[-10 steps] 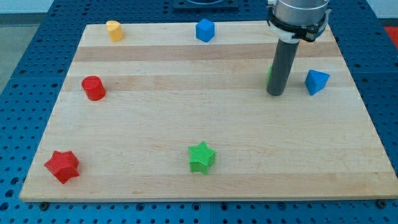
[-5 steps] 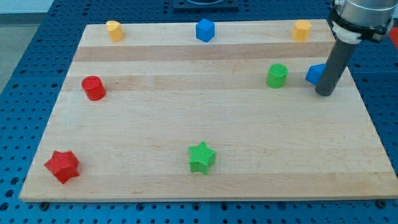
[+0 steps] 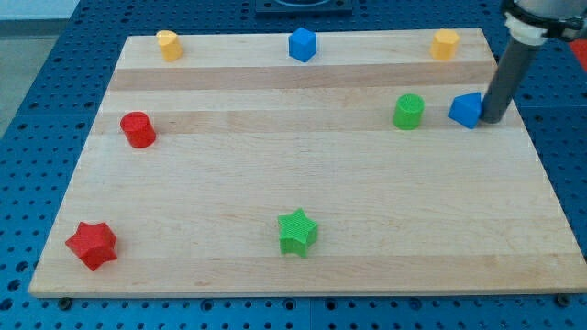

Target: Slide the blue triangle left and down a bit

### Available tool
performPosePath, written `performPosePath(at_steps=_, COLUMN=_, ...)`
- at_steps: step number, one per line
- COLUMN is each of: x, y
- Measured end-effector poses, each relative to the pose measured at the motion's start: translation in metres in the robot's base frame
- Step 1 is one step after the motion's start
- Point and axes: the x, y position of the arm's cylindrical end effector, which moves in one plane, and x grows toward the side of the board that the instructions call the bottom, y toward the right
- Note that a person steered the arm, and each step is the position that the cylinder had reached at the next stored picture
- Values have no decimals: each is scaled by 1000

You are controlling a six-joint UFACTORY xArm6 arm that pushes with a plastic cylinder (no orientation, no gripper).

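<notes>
The blue triangle [image 3: 466,110] lies near the board's right edge, in the upper half. My tip [image 3: 492,119] stands right against the triangle's right side, touching or nearly so. The dark rod rises from it to the view's top right. A green cylinder [image 3: 408,111] stands just left of the triangle.
A yellow block [image 3: 445,43] sits at the top right, a blue cube [image 3: 302,44] at top middle, a yellow block [image 3: 168,44] at top left. A red cylinder [image 3: 138,129] is at the left, a red star [image 3: 92,245] at bottom left, a green star [image 3: 297,231] at bottom middle.
My tip moved from left of the triangle, past its front, to its right side. The triangle has shifted slightly left.
</notes>
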Motion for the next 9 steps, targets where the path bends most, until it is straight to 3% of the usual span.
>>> performPosePath(at_steps=2, x=0, y=-32)
performPosePath(at_steps=4, x=-3, y=-27)
performPosePath(at_steps=6, x=-46, y=-18)
performPosePath(at_steps=9, x=-49, y=-52)
